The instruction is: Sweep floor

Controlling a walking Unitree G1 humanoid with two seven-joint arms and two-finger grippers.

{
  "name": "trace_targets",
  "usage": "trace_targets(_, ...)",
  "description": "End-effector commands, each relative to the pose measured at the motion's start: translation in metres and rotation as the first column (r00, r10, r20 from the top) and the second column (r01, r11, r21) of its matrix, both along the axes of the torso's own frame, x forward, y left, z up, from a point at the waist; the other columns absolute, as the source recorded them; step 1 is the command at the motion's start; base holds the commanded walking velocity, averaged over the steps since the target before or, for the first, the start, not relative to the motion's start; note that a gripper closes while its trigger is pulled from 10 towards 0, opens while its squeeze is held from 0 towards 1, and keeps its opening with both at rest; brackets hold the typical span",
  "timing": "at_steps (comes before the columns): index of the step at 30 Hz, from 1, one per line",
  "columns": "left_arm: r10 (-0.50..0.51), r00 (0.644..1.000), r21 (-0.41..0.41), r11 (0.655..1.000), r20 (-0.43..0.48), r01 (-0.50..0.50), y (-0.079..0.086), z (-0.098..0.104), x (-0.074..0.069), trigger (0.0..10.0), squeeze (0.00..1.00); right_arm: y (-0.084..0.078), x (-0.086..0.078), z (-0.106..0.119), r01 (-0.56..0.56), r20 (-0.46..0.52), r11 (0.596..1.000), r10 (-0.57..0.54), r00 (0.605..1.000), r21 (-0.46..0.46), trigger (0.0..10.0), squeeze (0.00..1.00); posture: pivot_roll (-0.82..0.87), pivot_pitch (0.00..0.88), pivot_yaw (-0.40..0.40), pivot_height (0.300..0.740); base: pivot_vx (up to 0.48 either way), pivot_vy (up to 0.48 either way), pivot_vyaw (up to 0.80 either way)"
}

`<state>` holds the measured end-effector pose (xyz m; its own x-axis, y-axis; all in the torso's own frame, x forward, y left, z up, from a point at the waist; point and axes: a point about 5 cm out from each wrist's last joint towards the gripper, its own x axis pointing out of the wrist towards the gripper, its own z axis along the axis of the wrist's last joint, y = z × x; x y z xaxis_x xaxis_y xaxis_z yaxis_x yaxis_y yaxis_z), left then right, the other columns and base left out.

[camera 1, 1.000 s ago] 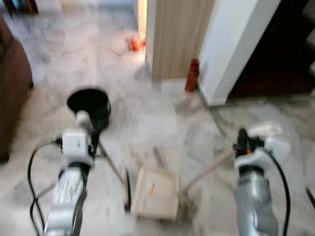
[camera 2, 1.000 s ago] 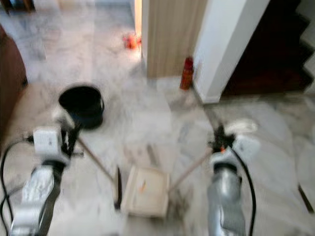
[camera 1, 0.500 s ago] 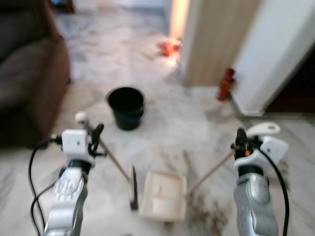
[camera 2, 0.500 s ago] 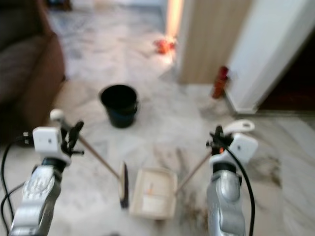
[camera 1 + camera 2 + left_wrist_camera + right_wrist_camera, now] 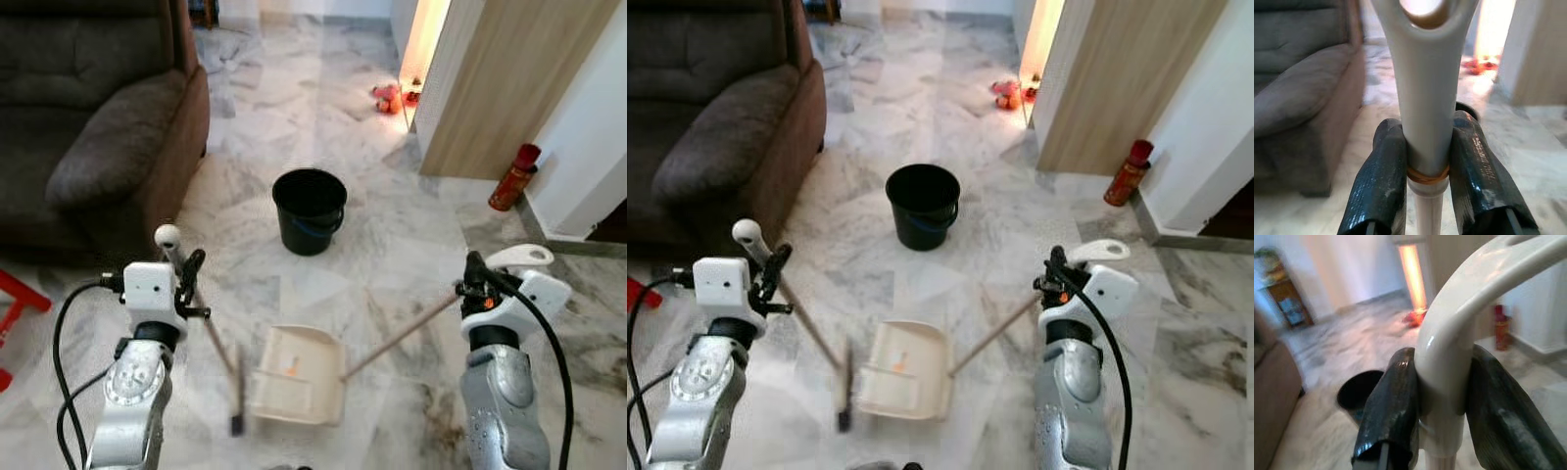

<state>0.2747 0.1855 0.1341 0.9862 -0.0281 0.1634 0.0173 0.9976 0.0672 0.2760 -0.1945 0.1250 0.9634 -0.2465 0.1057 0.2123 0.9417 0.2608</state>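
broom (image 5: 220, 357) still near dustpan (image 5: 294, 375) — left tool (image 5: 1425, 171) gripping

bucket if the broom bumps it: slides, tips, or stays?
The bucket stands upright on smooth marble floor, so a low nudge would probably slide it. It looks like thin plastic and nothing shows inside, so likely light. It is taller than a pan and narrows toward the base, so a push near the rim might tip it.
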Motion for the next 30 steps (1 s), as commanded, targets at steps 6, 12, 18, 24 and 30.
trace_targets(6,0.029,0.999,0.034,0.999,0.017,-0.029,0.0065,0.0050,-0.0002,10.0,0.00,0.0030,-0.0022,-0.0004,0.000,0.012,0.999,0.000,1.000,0.044,10.0,0.00,0.08,0.112,-0.025,0.740,0.333,0.000,0.00)
trace_targets(12,0.033,0.999,0.034,0.999,0.016,-0.034,0.0078,0.0054,-0.0002,10.0,0.00,0.0034,-0.0011,0.0001,-0.001,0.014,0.999,0.001,1.000,0.044,10.0,0.00,0.08,0.113,-0.025,0.740,0.480,0.000,0.00)
trace_targets(18,0.037,0.999,0.037,0.999,0.017,-0.038,0.0093,0.0059,0.0012,10.0,0.00,0.0027,-0.0006,0.0003,0.002,0.016,0.999,-0.002,1.000,0.046,10.0,0.00,0.08,0.109,-0.022,0.740,0.480,0.000,0.00)
trace_targets(24,0.037,0.999,0.038,0.999,0.017,-0.038,0.0095,0.0060,0.0019,10.0,0.00,0.0016,-0.0003,0.0013,0.006,0.021,0.999,-0.007,1.000,0.045,10.0,0.00,0.08,0.106,-0.022,0.740,0.480,0.000,0.00)
trace_targets(30,0.037,0.999,0.035,0.999,0.021,-0.038,0.0093,0.0063,0.0020,10.0,0.00,0.0015,0.0001,0.0013,0.003,0.020,0.999,-0.004,1.000,0.040,10.0,0.00,0.08,0.108,-0.026,0.740,0.480,0.000,0.00)
